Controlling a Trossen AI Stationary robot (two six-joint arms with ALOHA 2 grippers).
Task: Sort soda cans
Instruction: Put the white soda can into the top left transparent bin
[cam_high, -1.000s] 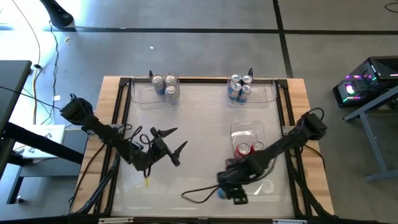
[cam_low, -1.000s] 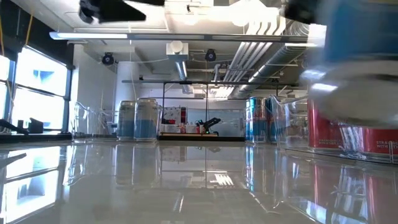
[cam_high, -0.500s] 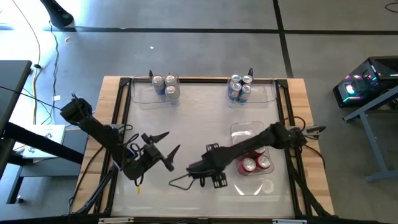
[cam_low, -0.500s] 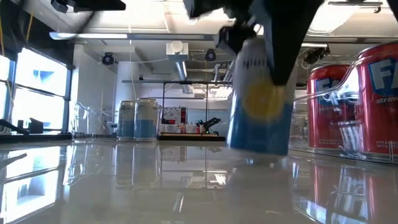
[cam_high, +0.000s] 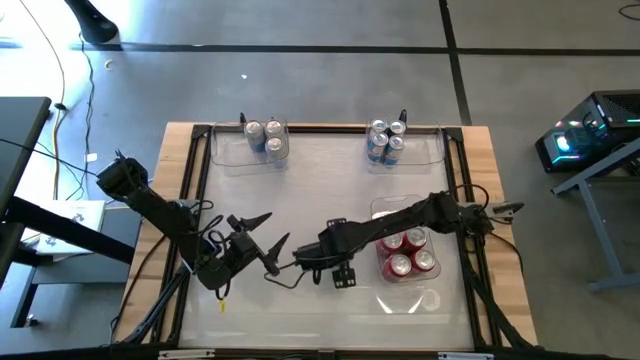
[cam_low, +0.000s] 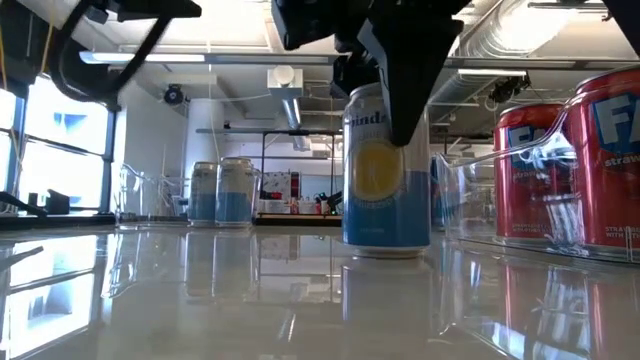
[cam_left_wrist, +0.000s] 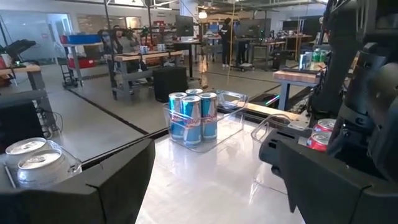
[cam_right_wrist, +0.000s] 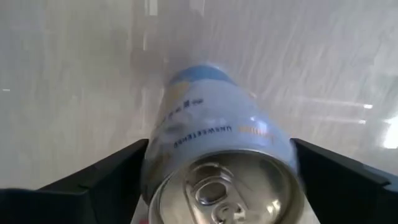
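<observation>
Right gripper (cam_high: 312, 250): I've got its fingers gripping a pale-blue soda can (cam_low: 386, 170) upright on the surface (cam_high: 320, 180).
Left gripper (cam_high: 268, 240): I see its fingers spread wide, at 9 o'clock from the can.
Bin at 3 o'clock (cam_high: 425, 297): red cans (cam_high: 408, 253).
Bins at 12 o'clock (cam_high: 228, 152): blue-and-silver cans (cam_high: 264, 136).

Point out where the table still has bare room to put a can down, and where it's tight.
Bare: the middle stretch between the far bin of silver-blue cans and the far bin of blue cans, and the near edge. Tight: beside the bin of red cans, where the right pincer holds the light-blue can near the left pincer.

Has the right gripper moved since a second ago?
Yes. In the high view the right gripper, shut on a light blue can, went from the table's near edge toward the centre, left of the red-can bin.
</observation>
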